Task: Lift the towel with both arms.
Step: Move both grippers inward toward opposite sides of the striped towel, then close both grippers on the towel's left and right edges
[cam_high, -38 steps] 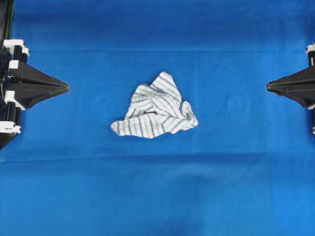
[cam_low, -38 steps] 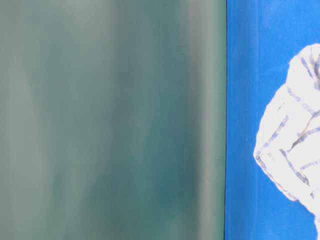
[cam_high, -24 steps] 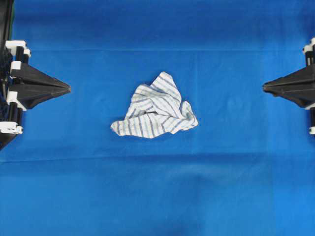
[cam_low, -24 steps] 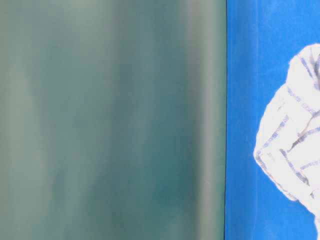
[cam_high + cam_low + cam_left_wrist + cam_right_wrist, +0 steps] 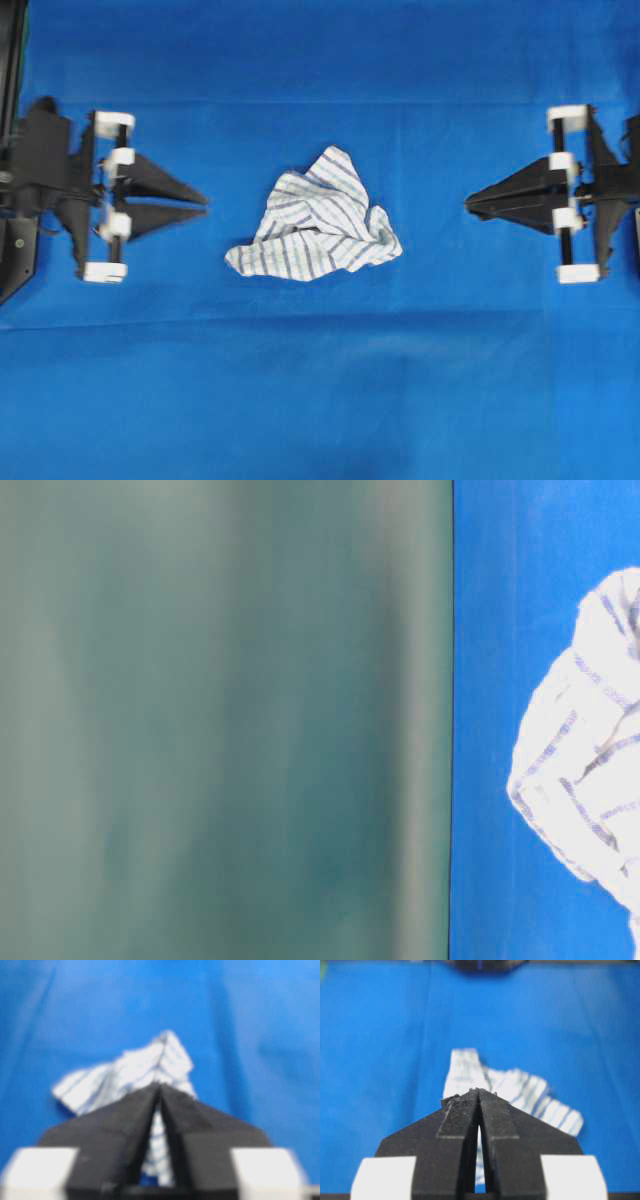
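Note:
The towel (image 5: 315, 215), white with thin blue and grey stripes, lies crumpled on the blue cloth in the middle of the overhead view. My left gripper (image 5: 205, 203) points at it from the left, a short gap away, its fingers slightly apart and empty. From the right, my right gripper (image 5: 468, 203) faces it a little farther off, shut on nothing. In the left wrist view the towel (image 5: 130, 1070) lies just beyond the left gripper (image 5: 159, 1086). In the right wrist view the towel (image 5: 530, 1092) shows past the right gripper (image 5: 478, 1091). The table-level view holds only the towel's edge (image 5: 590, 770).
A plain blue tablecloth (image 5: 320, 400) covers the whole table. A blurred grey-green surface (image 5: 220, 720) fills the left of the table-level view. A dark shape (image 5: 482, 964) sits at the far end in the right wrist view.
Both arms have come inward from the table's side edges toward the towel. The left fingers now show a thin gap. The towel has not moved.

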Controlling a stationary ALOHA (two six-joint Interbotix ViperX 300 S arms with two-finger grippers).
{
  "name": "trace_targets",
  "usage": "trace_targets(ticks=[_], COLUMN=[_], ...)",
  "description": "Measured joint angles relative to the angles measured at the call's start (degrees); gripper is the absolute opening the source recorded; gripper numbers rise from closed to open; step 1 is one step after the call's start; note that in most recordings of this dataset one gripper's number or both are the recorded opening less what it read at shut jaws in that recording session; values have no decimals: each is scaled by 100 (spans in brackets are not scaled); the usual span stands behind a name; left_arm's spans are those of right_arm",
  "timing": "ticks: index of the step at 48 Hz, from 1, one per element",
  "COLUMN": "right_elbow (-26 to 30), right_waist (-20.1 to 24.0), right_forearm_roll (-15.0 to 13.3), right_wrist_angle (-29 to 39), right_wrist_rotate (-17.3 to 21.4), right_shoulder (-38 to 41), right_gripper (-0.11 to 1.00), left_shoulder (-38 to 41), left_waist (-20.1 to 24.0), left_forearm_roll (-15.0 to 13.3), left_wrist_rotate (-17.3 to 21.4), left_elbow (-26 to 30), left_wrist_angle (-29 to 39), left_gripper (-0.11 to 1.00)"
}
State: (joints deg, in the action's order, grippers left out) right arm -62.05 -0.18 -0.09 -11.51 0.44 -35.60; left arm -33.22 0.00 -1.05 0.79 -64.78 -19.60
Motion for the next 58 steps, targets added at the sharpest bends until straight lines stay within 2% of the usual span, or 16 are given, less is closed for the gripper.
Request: trace_targets(ticks=[6, 9, 11, 13, 17, 31, 39, 47, 52, 55, 58], right_elbow=[185, 290, 378, 475, 633, 1195, 1424, 1512, 1521, 1521, 1521], right_waist=[0, 0, 0, 0, -9, -35, -70, -141, -176, -176, -167], right_forearm_roll=[0, 9, 9, 9, 9, 70, 149, 246, 264, 255, 264], right_wrist_angle=[9, 18, 26, 44, 79, 97, 105, 97, 97, 88, 88], right_wrist_rotate=[0, 0, 0, 0, 0, 0, 0, 0, 0, 0, 0], right_shoulder=[598, 888, 1081, 1310, 1740, 3252, 3850, 4113, 4157, 4166, 4157], right_gripper=[43, 59, 65, 65, 62, 62, 62, 61, 56, 48, 35], left_shoulder=[563, 809, 958, 1134, 1424, 2566, 3261, 3744, 3911, 3929, 3920], left_waist=[9, 9, 9, 9, 9, -114, -193, -211, -202, -176, -167], left_forearm_roll=[0, 9, 0, 0, 0, 0, 0, 0, 0, 0, -9], left_wrist_rotate=[-9, 0, -9, -9, -9, -9, -44, -53, -9, -9, -18], left_elbow=[132, 202, 229, 264, 334, 422, 571, 729, 773, 791, 800], left_wrist_angle=[-53, -62, -62, -70, -105, -642, -826, -835, -809, -765, -694], left_gripper=[65, 81, 88, 91, 90, 90, 90, 87, 76, 62, 44])
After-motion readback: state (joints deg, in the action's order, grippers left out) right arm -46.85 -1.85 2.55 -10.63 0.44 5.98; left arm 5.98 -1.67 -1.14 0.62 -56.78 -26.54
